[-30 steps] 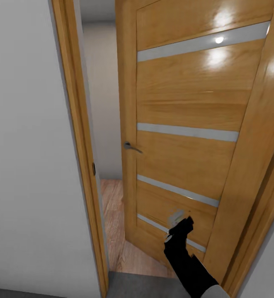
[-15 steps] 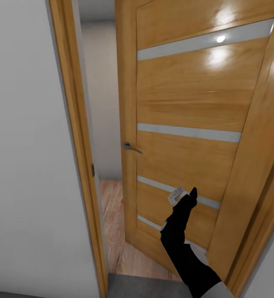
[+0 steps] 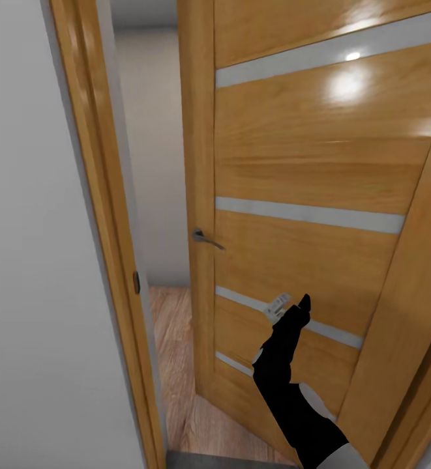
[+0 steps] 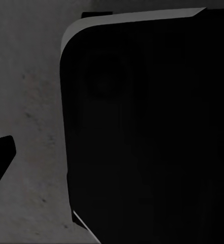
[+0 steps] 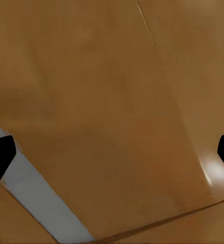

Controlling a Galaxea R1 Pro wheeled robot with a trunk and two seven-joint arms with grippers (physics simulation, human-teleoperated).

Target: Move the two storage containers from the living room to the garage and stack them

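The two storage containers are out of view. My right gripper is raised against the lower part of a wooden door with grey glass strips, close to or touching its face. In the right wrist view the door panel is very near, and the right gripper is open, its fingertips far apart with nothing between them. In the left wrist view one fingertip of my left gripper shows over dark grey concrete floor, beside my own dark body.
The door stands partly ajar, its lever handle at the gap. The wooden frame and a pale wall close the left side. Light wood-plank flooring lies beyond; a strip of grey floor is at my feet.
My right gripper rose up the door face from the lowest panel to the glass strip above. The whole view has since shifted closer to the doorway, so the camera moved.
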